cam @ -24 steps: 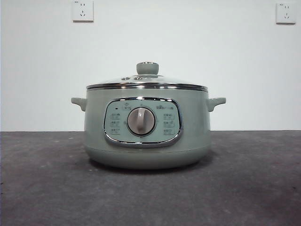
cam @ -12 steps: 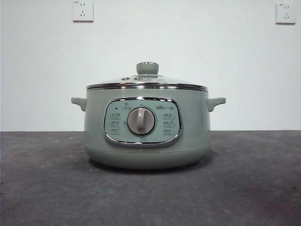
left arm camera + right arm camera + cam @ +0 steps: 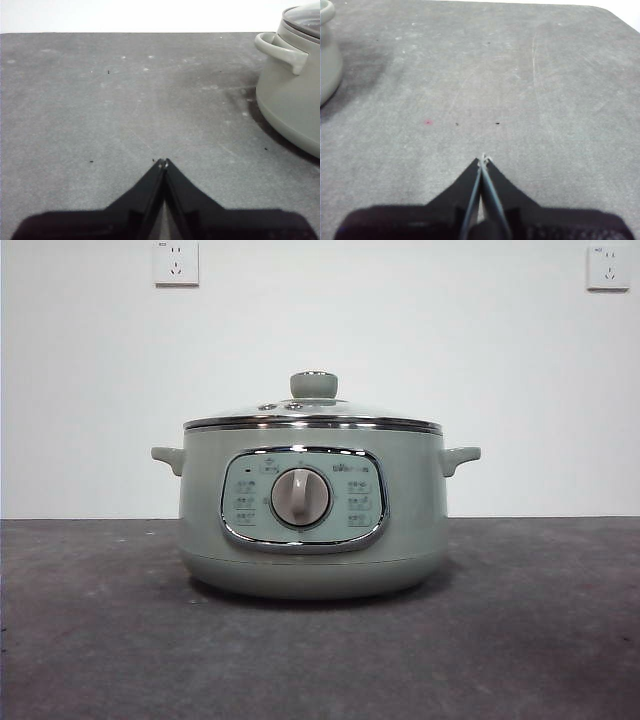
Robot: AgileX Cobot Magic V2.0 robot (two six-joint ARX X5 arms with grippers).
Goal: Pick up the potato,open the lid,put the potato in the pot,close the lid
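Lid (image 3: 312, 408) sits on pot (image 3: 313, 508), mid-table. My left gripper (image 3: 162, 161) and right gripper (image 3: 483, 159) hover pinched together, empty.

Both grippers have matte black, wedge-shaped fingers (image 3: 150, 192) tapering to thin tips

Glass lid (image 3: 312, 410) (chrome-rimmed), glossy pot (image 3: 313, 510), matt table (image 3: 540, 630)

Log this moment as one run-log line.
pot: on table | lid: on pot | potato: not in view | left gripper: shut, empty | right gripper: shut, empty
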